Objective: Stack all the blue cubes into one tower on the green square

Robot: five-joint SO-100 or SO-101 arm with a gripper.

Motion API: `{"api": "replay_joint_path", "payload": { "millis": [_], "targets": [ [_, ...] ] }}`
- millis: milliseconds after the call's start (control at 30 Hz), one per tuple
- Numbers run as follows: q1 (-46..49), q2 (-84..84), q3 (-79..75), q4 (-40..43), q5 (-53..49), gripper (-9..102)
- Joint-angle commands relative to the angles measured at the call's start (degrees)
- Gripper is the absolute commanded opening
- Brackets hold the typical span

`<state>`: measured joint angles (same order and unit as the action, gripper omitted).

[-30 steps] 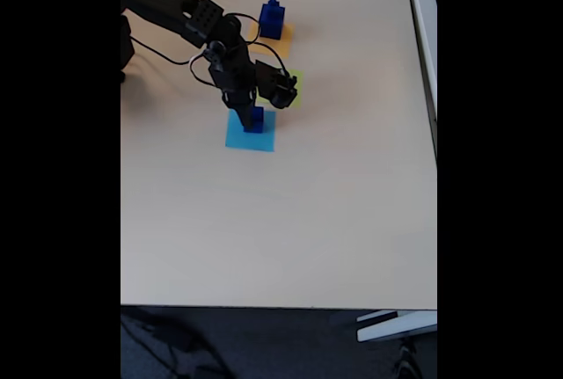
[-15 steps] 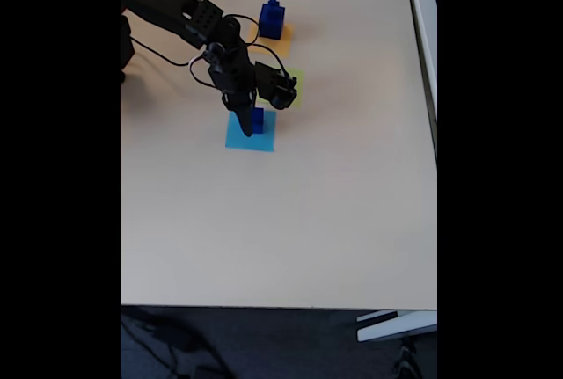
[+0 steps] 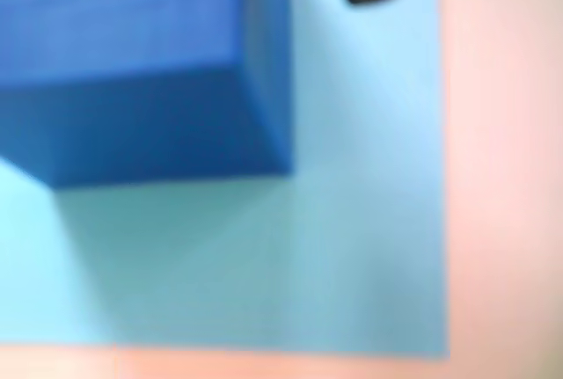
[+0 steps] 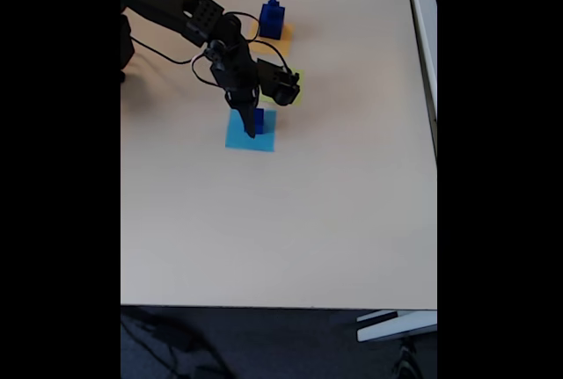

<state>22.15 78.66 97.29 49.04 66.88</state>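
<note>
The arm hides most of the green square (image 4: 296,89) in the fixed view. The hand (image 4: 251,126) sits at a blue cube (image 4: 258,119) on the light blue square (image 4: 250,138); I cannot tell whether it grips. The wrist view is blurred: the cube (image 3: 141,71) is cut off at its top edge. Two stacked blue cubes (image 4: 272,18) stand on the orange-yellow square (image 4: 278,42) on the worktop (image 4: 281,221).

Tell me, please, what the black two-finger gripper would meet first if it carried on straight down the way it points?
Most likely the flat light blue square, beside the dark blue cube standing on it. The gripper points down there, though depth is unclear.
</note>
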Motion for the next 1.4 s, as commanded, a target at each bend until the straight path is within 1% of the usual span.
{"api": "replay_joint_path", "payload": {
  "millis": [0,400,600,700,867,1000,1133,1367],
  "targets": [
    [-2.29,7.03,-5.10,-0.88,0.79,33],
    [-10.90,11.43,-16.17,-2.29,3.60,31],
    [-15.82,9.14,-25.49,-1.67,4.13,31],
    [-18.54,6.33,-31.55,1.41,6.33,32],
    [-23.03,4.57,-34.45,3.25,12.66,31],
    [-25.66,0.44,-39.99,8.79,17.49,31],
    [-28.39,-4.13,-47.02,16.35,23.38,31],
    [-31.90,-4.92,-46.85,23.20,32.96,30]
  ]
}}
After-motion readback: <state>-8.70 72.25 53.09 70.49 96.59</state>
